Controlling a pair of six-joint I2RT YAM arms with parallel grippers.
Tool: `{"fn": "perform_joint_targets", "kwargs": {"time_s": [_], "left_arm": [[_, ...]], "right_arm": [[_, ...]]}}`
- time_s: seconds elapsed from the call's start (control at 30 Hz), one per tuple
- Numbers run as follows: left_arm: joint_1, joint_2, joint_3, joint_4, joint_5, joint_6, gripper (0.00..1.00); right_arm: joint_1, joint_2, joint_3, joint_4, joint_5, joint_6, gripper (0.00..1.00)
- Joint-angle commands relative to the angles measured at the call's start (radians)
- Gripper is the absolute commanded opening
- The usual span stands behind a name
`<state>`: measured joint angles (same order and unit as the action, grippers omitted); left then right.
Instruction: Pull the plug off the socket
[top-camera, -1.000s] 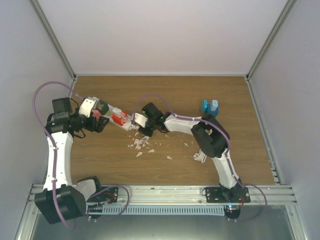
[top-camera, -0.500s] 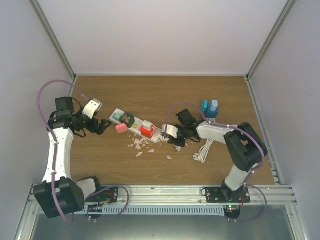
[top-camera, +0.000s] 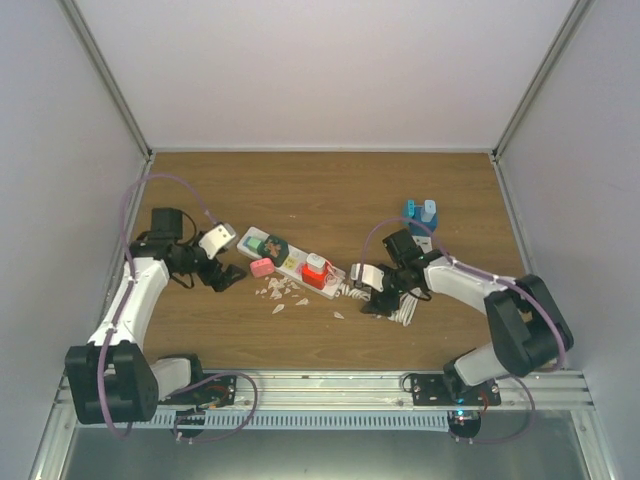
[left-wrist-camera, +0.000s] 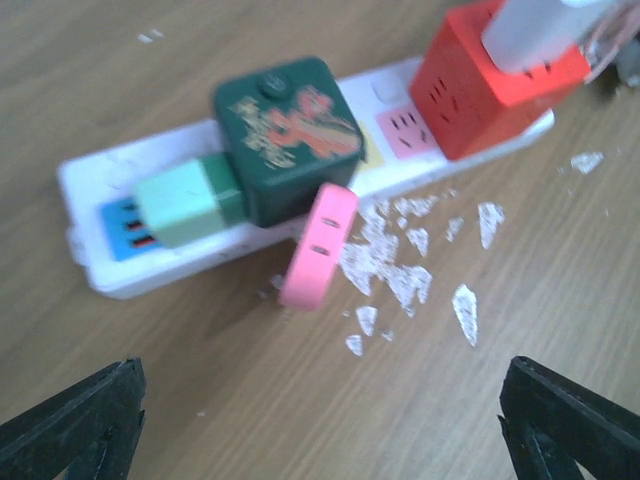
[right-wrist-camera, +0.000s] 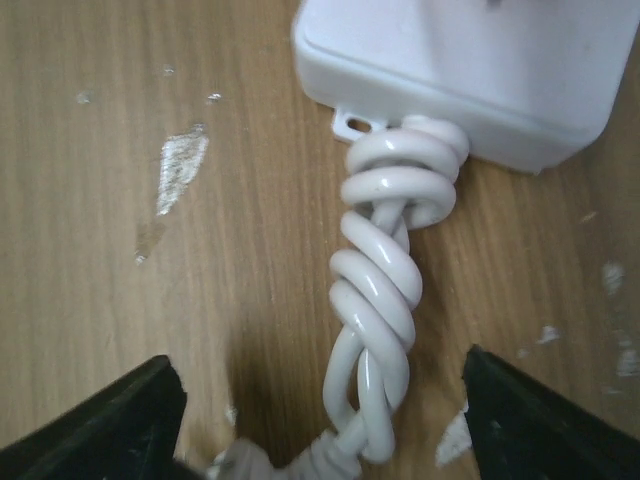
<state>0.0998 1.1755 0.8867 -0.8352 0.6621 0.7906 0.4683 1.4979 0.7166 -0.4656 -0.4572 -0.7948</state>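
A white power strip (top-camera: 290, 262) lies slantwise in the middle of the table. It carries a dark green cube adapter (left-wrist-camera: 288, 135) with a light-green plug (left-wrist-camera: 180, 202) in its side, and a red cube adapter (left-wrist-camera: 492, 78) with a white plug (left-wrist-camera: 535, 30) on top. A pink plug (left-wrist-camera: 320, 245) sticks out of the dark green cube's near side, plugged into it; it also shows in the top view (top-camera: 262, 267). My left gripper (left-wrist-camera: 320, 430) is open and empty, a little short of the pink plug. My right gripper (right-wrist-camera: 320, 420) is open, its jaws either side of the strip's twisted white cable (right-wrist-camera: 385, 300) without touching it.
White flakes (left-wrist-camera: 410, 255) are scattered on the wood in front of the strip. Two blue objects (top-camera: 421, 212) stand at the back right, behind the right arm. The coiled end of the cable (top-camera: 403, 313) lies by the right gripper (top-camera: 375, 298).
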Motion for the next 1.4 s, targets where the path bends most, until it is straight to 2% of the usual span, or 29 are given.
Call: {"fn": "perform_joint_targets", "kwargs": {"time_s": [0.0, 0.03, 0.07, 0.2, 0.33, 0.57, 0.73, 0.87, 1.13, 1.37], "left_arm": [[-0.065, -0.026, -0.098, 0.131, -0.023, 0.014, 0.96], [-0.08, -0.031, -0.12, 0.155, -0.029, 0.012, 0.96], [-0.089, -0.036, -0.141, 0.185, -0.042, 0.004, 0.95], [-0.133, -0.031, -0.202, 0.311, -0.086, -0.013, 0.91], [-0.156, 0.004, -0.226, 0.375, -0.086, -0.016, 0.86], [-0.187, 0.039, -0.258, 0.491, -0.087, -0.029, 0.81], [-0.191, 0.058, -0.282, 0.563, -0.088, -0.045, 0.75], [-0.19, 0.07, -0.301, 0.598, -0.079, -0.039, 0.67], [-0.19, 0.056, -0.361, 0.664, -0.061, -0.003, 0.59], [-0.191, 0.061, -0.364, 0.695, -0.049, -0.012, 0.55]], "right_arm": [[-0.016, -0.116, 0.047, -0.088, -0.051, 0.071, 0.93], [-0.016, -0.138, 0.062, -0.102, -0.059, 0.093, 0.99], [-0.017, -0.156, 0.08, -0.111, -0.067, 0.11, 0.99], [-0.016, -0.201, 0.173, -0.14, -0.076, 0.19, 1.0], [-0.017, -0.17, 0.322, -0.138, -0.073, 0.285, 1.0], [0.01, 0.011, 0.641, -0.109, -0.084, 0.413, 1.0], [0.088, 0.169, 0.798, -0.08, -0.031, 0.495, 0.98], [0.183, 0.321, 0.934, -0.123, 0.034, 0.498, 0.96], [0.298, 0.551, 1.085, -0.154, 0.1, 0.503, 0.93], [0.342, 0.662, 1.148, -0.181, 0.178, 0.517, 0.93]]}}
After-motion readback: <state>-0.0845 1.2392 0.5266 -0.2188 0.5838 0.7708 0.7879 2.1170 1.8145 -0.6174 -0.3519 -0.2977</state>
